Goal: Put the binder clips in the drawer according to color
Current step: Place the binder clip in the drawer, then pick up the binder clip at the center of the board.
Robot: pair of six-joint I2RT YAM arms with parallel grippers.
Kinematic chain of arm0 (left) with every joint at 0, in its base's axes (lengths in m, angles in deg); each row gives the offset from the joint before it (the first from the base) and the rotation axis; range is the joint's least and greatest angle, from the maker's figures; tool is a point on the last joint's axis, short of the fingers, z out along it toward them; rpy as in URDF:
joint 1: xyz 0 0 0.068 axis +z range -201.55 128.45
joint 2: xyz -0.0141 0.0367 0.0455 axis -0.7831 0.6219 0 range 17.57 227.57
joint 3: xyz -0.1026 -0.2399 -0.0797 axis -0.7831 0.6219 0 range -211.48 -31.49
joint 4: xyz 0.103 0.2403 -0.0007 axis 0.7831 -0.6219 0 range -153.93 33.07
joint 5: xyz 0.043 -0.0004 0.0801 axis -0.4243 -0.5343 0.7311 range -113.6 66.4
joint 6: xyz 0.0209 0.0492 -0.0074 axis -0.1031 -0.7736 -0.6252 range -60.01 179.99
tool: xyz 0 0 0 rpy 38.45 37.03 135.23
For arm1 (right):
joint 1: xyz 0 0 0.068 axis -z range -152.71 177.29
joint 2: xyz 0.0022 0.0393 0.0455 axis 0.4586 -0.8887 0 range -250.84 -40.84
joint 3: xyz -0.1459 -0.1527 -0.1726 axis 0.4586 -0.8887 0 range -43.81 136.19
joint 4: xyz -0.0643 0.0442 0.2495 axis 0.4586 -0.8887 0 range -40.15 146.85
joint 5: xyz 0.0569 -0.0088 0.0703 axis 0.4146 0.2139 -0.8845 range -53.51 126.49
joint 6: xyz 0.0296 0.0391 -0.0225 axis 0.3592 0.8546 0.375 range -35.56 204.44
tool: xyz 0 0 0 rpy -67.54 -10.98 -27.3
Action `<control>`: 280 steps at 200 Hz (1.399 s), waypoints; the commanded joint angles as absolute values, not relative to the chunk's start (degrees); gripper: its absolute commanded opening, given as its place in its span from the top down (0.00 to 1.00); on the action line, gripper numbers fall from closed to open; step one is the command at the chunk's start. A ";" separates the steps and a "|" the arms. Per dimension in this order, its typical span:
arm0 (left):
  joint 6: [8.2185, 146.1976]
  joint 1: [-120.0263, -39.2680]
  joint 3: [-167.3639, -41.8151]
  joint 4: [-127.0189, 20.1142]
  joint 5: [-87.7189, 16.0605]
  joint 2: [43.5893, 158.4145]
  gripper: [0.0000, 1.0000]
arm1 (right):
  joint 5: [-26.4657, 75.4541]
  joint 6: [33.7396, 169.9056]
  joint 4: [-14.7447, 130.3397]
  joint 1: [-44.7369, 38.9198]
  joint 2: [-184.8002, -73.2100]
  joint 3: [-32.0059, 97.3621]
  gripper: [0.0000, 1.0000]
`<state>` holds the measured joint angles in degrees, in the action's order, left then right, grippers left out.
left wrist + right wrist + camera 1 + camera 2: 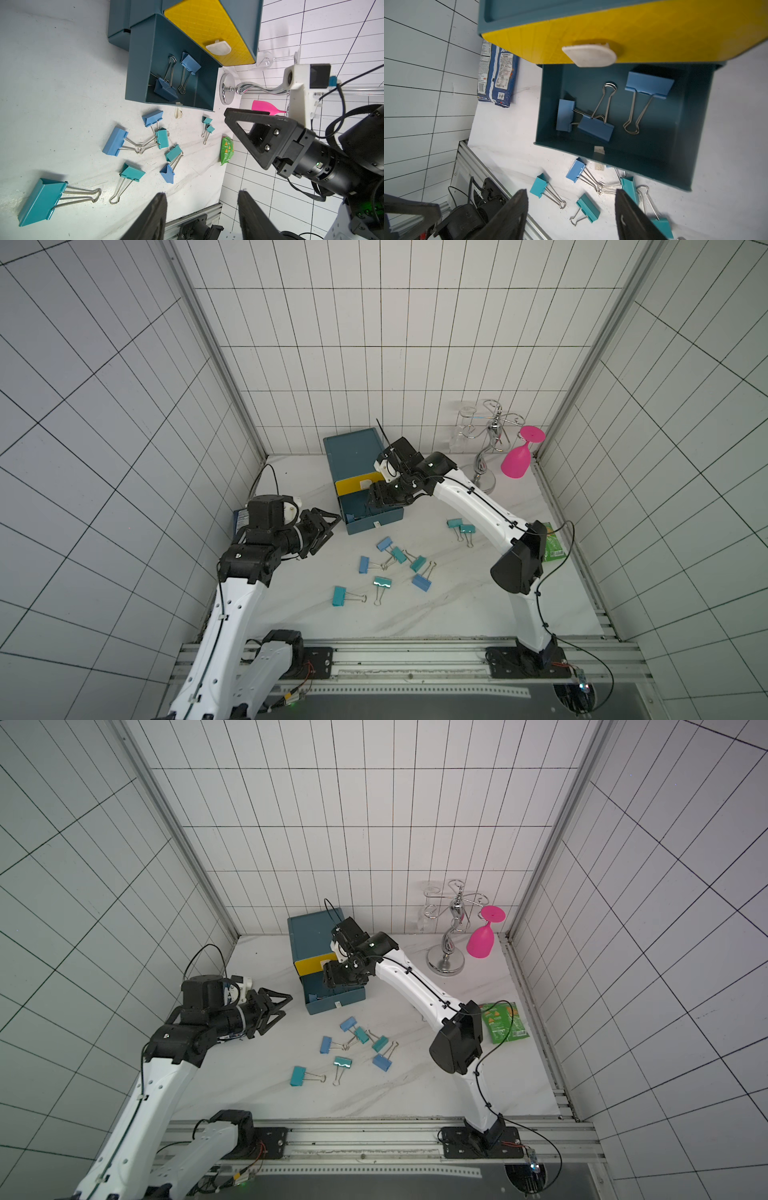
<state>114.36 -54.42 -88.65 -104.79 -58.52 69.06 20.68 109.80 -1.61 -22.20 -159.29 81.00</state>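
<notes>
Right gripper: poised over the pulled-out teal plastic drawer, jaws wide apart, holding nothing.
Left gripper: hovers left of the dark-teal box cabinet, jaws partly spread, empty.
Drawer contents: three light-blue metal fold-back binder clips with silver wire handles.
Loose clips: seven light-blue and teal, clustered on the near side of the drawer; two small teal clips further right.
Handling: light, stiff, slick-painted; likely best pinched across the folded body, since wire loops swing.

Chrome rack at back right, pink goblet inverted beside it; green packet right; blue bag left.
</notes>
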 commanded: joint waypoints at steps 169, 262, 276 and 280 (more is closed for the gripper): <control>109.78 -54.60 -81.52 -111.53 -55.68 62.53 0.42 | 33.07 127.35 5.95 -27.81 -141.17 31.07 0.39; 105.45 -58.30 -87.42 -112.35 -49.89 65.45 0.42 | 28.63 125.82 7.17 -29.76 -149.12 37.93 0.64; 105.04 -58.84 -88.06 -112.42 -49.88 65.90 0.42 | 25.89 125.70 8.70 -29.92 -150.77 39.00 0.68; 104.97 -59.05 -88.23 -112.44 -49.88 66.01 0.42 | 25.43 125.74 9.06 -29.92 -151.29 39.27 0.70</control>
